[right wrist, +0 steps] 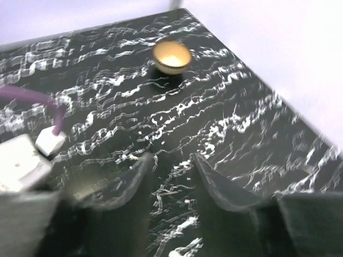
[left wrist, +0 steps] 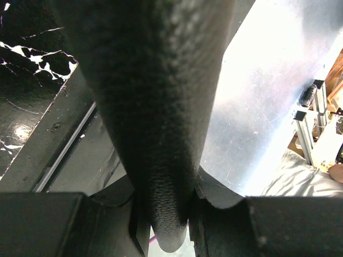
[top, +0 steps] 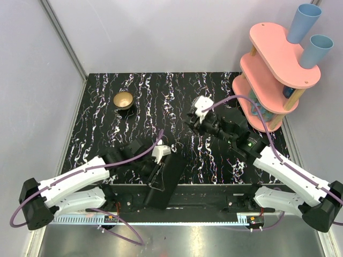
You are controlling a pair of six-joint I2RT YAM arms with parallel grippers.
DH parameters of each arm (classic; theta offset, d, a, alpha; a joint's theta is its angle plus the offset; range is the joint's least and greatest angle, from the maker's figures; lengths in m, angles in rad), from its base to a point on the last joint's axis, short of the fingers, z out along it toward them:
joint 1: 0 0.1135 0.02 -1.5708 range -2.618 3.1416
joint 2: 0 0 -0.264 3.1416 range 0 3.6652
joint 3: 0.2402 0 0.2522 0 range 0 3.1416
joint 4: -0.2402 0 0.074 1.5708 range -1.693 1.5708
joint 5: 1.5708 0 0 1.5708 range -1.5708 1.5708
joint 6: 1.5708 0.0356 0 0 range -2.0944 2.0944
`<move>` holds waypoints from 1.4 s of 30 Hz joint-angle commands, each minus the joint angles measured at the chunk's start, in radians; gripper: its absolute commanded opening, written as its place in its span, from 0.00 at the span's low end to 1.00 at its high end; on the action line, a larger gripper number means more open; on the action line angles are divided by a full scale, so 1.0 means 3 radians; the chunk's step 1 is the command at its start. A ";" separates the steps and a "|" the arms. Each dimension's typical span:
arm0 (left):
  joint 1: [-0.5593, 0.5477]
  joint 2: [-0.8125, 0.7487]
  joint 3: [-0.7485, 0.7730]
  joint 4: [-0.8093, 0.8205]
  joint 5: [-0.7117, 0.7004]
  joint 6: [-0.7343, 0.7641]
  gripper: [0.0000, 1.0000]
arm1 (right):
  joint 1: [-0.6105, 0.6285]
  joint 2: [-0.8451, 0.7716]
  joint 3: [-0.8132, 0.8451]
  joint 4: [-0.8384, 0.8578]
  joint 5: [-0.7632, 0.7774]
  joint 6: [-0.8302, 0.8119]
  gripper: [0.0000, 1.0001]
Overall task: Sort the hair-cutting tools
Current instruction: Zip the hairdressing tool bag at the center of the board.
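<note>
No scissors show in any view. The black folding case (top: 167, 182) lies tilted over the table's near edge. My left gripper (top: 156, 175) is shut on it. In the left wrist view the case's textured black edge (left wrist: 155, 107) fills the middle and is pinched between the fingers of the left gripper (left wrist: 169, 214). My right gripper (top: 191, 122) hovers open and empty over the middle of the black marbled table (top: 161, 96). In the right wrist view the right gripper (right wrist: 174, 158) has only table between its fingers.
A small brass-coloured bowl (top: 124, 100) stands at the back left, also in the right wrist view (right wrist: 171, 56). A pink tiered shelf (top: 273, 75) with two blue cups (top: 303, 21) stands at the back right. The left arm's white wrist camera (right wrist: 21, 160) shows at lower left.
</note>
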 commanded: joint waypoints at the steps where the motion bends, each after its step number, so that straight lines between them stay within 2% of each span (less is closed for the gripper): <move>1: -0.0002 -0.0362 0.0204 0.0067 0.0025 0.0077 0.00 | -0.0019 -0.0064 0.0194 -0.0531 0.1600 0.0963 0.74; 2: -0.0007 -0.0424 0.0168 0.0057 0.0020 0.0103 0.00 | -0.0013 -0.0084 0.0220 -0.0691 0.1820 0.1193 0.81; 3: -0.0007 -0.0480 0.0158 0.0072 0.0055 0.0113 0.00 | -0.0013 -0.0125 0.0230 -0.0819 0.1852 0.1403 0.87; 4: -0.0007 -0.0577 0.0148 0.0093 0.0091 0.0123 0.00 | -0.0013 -0.0242 0.0179 -0.0922 0.1782 0.1744 0.98; 5: -0.0017 -0.0623 0.0143 0.0108 0.0162 0.0164 0.00 | -0.0013 -0.0309 0.0123 -0.0908 0.1523 0.1874 1.00; 7: -0.0048 -0.0710 0.0153 0.0108 0.0163 0.0251 0.00 | -0.0018 -0.0452 0.0026 -0.0892 0.1403 0.2297 1.00; 10: -0.0084 -0.0757 0.0229 0.0062 -0.0189 0.0323 0.00 | -0.0034 -0.0433 0.0163 -0.1192 0.1326 0.2707 1.00; 11: -0.0104 -0.0777 0.0290 0.0057 -0.0514 0.0287 0.00 | -0.0044 -0.0397 0.0209 -0.1239 0.1189 0.2755 1.00; 13: -0.0140 -0.0848 0.0377 0.0088 -0.0777 0.0353 0.00 | -0.0064 -0.0290 0.0326 -0.1382 0.1152 0.2918 0.98; 14: -0.0140 -0.0854 0.0489 0.0088 -0.1137 0.0439 0.00 | -0.0080 -0.0259 0.0363 -0.1398 0.1015 0.2934 0.98; 15: -0.0140 -0.0849 0.0561 0.0098 -0.1303 0.0491 0.00 | -0.0141 -0.0223 0.0414 -0.1429 0.0964 0.2949 0.96; 17: -0.0140 -0.0696 0.0811 0.0078 -0.1559 0.0725 0.00 | -0.0243 -0.0111 0.0592 -0.1516 0.0780 0.2949 0.96; 21: -0.0140 -0.0405 0.1006 0.0144 -0.1770 0.1012 0.00 | -0.0596 0.0201 0.0940 -0.1593 0.0008 0.2858 0.86; 28: -0.0140 -0.0159 0.1093 0.0159 -0.2183 0.1258 0.00 | -0.0637 0.0794 0.1931 -0.1715 -0.0243 0.2755 0.81; 31: -0.0140 -0.0082 0.1175 0.0175 -0.2322 0.1406 0.00 | -0.0637 0.1070 0.2233 -0.1883 -0.0534 0.2786 0.80; 35: -0.0140 0.0000 0.1257 0.0231 -0.2322 0.1534 0.00 | -0.0693 0.1316 0.2291 -0.2119 -0.0903 0.2939 0.77; 42: -0.0140 -0.0082 0.0991 0.0425 -0.2409 0.1601 0.00 | -0.0852 0.1454 0.1954 -0.2048 -0.1225 0.3271 0.70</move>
